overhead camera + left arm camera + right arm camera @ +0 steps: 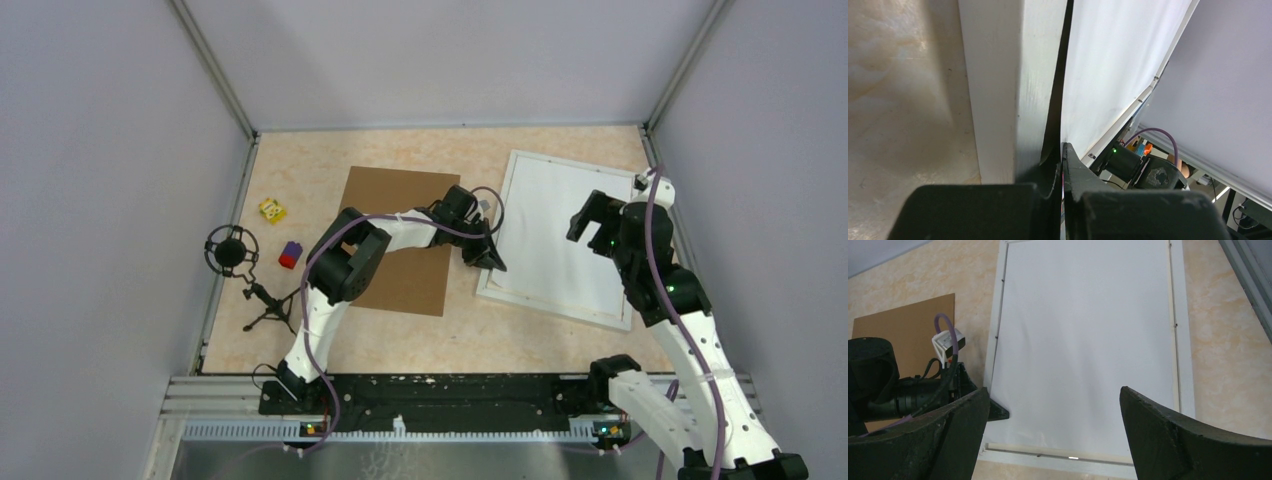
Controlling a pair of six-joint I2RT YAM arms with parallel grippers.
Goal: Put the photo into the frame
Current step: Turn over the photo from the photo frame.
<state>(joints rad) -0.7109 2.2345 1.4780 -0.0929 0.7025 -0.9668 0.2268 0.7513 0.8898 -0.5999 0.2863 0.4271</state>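
The white frame lies flat at the table's right. A white sheet lies inside it: the photo with its blank back up, its print hidden. My left gripper is low at the frame's left bar, shut on the sheet's left edge, with a thin red sliver between the jaws. My right gripper is open and empty, raised above the frame's right half. In its wrist view, its wide-apart fingers look down on the sheet and the frame.
A plain brown board lies left of the frame, under the left arm. A yellow block, a purple-and-red block and a black tripod device stand at the far left. Walls close in on three sides.
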